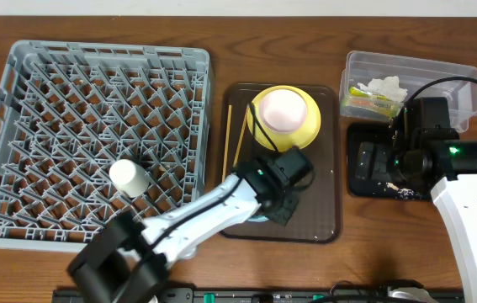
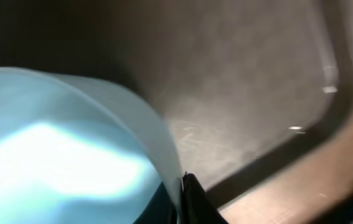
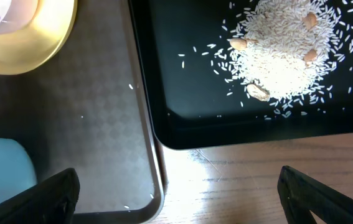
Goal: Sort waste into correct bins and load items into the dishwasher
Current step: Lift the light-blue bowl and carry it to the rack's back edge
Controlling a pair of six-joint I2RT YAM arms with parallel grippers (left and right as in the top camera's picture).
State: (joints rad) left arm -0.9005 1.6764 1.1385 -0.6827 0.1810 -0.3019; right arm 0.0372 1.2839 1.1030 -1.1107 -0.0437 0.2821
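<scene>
My left gripper (image 1: pixel 287 200) reaches over the brown tray and is shut on the rim of the light blue bowl (image 2: pixel 58 155); its fingers (image 2: pixel 183 194) pinch the bowl's wall. The arm hides the bowl in the overhead view. The yellow plate (image 1: pixel 305 126) holds the cream-white bowl (image 1: pixel 283 109), and the chopsticks (image 1: pixel 228 135) lie at the tray's left side. My right gripper (image 3: pixel 176 199) is open and empty, above the black tray (image 3: pixel 182 124), which holds rice scraps (image 3: pixel 282 56). The clear tub (image 1: pixel 465 93) holds the wrapper (image 1: pixel 364 101) and tissue (image 1: pixel 387 87).
The grey dish rack (image 1: pixel 19 84) fills the left of the table, with a white cup-like object (image 1: pixel 129 177) standing in it. The brown tray (image 1: pixel 326 168) sits between the rack and the black tray (image 1: pixel 354 187). Wood table shows along the front edge.
</scene>
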